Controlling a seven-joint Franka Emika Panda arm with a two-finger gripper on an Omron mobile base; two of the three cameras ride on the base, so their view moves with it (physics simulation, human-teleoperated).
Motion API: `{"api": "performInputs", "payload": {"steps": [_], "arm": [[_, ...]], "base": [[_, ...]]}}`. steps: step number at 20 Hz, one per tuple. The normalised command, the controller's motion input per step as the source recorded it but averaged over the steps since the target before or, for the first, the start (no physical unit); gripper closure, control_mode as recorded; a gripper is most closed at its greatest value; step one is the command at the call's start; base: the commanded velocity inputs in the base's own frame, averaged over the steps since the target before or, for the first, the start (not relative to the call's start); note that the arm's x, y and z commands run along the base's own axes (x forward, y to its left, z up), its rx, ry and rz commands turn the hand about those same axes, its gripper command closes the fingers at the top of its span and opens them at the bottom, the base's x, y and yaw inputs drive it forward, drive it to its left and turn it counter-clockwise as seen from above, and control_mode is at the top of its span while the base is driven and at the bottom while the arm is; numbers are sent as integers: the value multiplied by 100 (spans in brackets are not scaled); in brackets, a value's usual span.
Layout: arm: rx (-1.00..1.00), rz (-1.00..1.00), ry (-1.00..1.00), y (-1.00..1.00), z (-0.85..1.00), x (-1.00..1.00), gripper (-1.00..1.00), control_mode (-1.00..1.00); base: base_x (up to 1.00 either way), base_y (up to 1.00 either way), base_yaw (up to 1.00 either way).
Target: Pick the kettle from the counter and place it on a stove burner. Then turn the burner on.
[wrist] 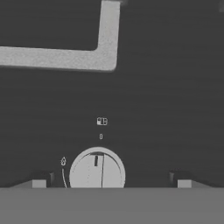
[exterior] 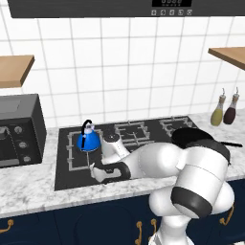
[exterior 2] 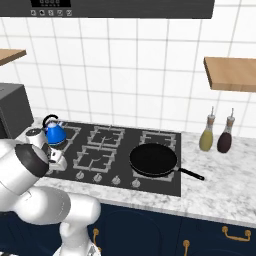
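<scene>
The small blue kettle [exterior: 88, 140] [exterior 2: 54, 133] stands upright on the left grey grate of the stove burner [exterior: 76, 155] [exterior 2: 68, 136], on the black cooktop [exterior: 143, 143] [exterior 2: 165, 180]. My gripper [exterior: 96, 171] [exterior 2: 56, 161] [wrist: 111, 183] is low at the stove's front left edge, below the kettle and apart from it. It is open. In the hand view a round silver knob [wrist: 97, 171] lies between the spread fingertips [wrist: 39, 183], nearer the left one, its dark mark pointing up toward a "0". A grate corner [wrist: 105, 57] crosses above.
A black frying pan [exterior: 191, 136] [exterior 2: 153, 160] sits on the right burner, handle pointing right. More knobs [exterior 2: 97, 178] line the stove front. Two bottles [exterior: 224, 111] [exterior 2: 215, 137] stand at the right, a dark oven [exterior: 19, 131] [exterior 2: 12, 115] at the left. Wooden shelves hang above.
</scene>
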Motion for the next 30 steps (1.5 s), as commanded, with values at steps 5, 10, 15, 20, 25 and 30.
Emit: {"api": "performInputs", "payload": {"steps": [5, 10, 15, 20, 25, 30], "arm": [[0, -2, 0, 15, -11, 14, 100, -100], [0, -1, 0, 1, 0, 2, 100, -100], [0, 5, -4, 0, 0, -1, 100, -100], [0, 31, -12, 0, 2, -1, 100, -100], [0, 35, -9, 0, 1, 0, 100, -100], [0, 32, -9, 3, 0, 0, 100, -100]], "base": [[0, 0, 0], [0, 0, 0], [0, 0, 0], [0, 0, 0], [0, 0, 0], [0, 0, 0]]}}
